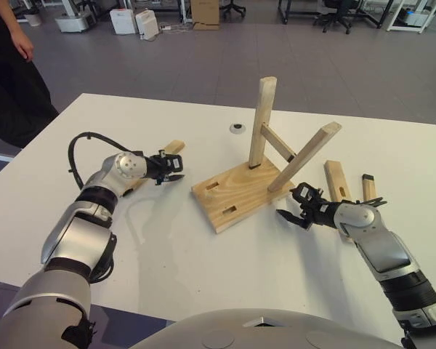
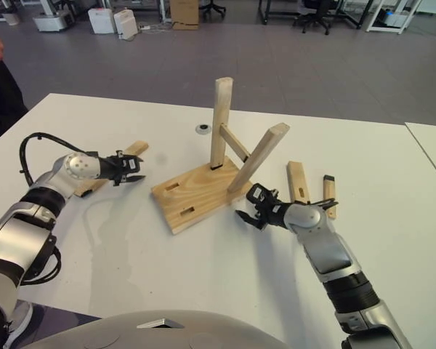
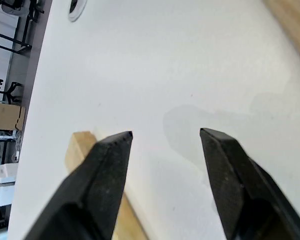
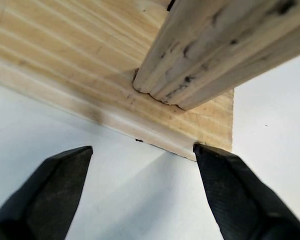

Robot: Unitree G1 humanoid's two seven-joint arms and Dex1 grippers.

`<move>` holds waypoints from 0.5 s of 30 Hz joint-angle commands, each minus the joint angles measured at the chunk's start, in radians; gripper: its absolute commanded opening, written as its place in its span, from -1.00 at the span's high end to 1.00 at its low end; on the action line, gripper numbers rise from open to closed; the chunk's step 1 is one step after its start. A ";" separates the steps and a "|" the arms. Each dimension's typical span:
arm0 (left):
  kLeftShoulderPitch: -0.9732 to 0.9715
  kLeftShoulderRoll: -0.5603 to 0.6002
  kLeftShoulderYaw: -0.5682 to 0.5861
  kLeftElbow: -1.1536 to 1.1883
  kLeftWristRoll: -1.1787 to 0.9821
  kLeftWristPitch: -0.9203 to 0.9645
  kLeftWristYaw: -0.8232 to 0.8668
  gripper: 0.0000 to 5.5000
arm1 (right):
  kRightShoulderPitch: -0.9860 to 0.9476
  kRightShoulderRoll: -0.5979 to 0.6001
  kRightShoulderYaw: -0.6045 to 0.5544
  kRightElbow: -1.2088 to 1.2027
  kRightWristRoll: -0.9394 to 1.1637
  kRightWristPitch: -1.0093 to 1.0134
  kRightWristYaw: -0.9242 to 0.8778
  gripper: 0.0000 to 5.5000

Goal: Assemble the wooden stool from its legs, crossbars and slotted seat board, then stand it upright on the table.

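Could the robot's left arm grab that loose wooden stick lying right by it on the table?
Probably yes. The left tool is open and sits close beside the stick, with nothing between them that would block it.

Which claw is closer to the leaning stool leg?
Right. The right claw is open just beside the foot of the leaning leg. The left claw is open off the left side of the seat board, next to a loose wooden piece.
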 commanded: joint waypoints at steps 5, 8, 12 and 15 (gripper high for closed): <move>0.111 -0.034 0.007 -0.264 -0.120 -0.126 -0.208 0.09 | -0.165 0.110 0.034 0.325 -0.029 -0.083 -0.060 -0.38; 0.257 0.055 0.077 -0.543 -0.215 -0.017 -0.247 0.09 | -0.153 0.133 0.044 0.329 -0.022 -0.107 -0.048 -0.38; 0.428 0.095 0.221 -0.811 -0.277 0.152 -0.106 0.09 | -0.170 0.109 0.003 0.332 -0.030 -0.109 -0.069 -0.38; 0.542 0.068 0.400 -0.986 -0.418 0.345 0.033 0.09 | -0.241 0.114 -0.205 0.344 0.060 -0.115 -0.172 -0.38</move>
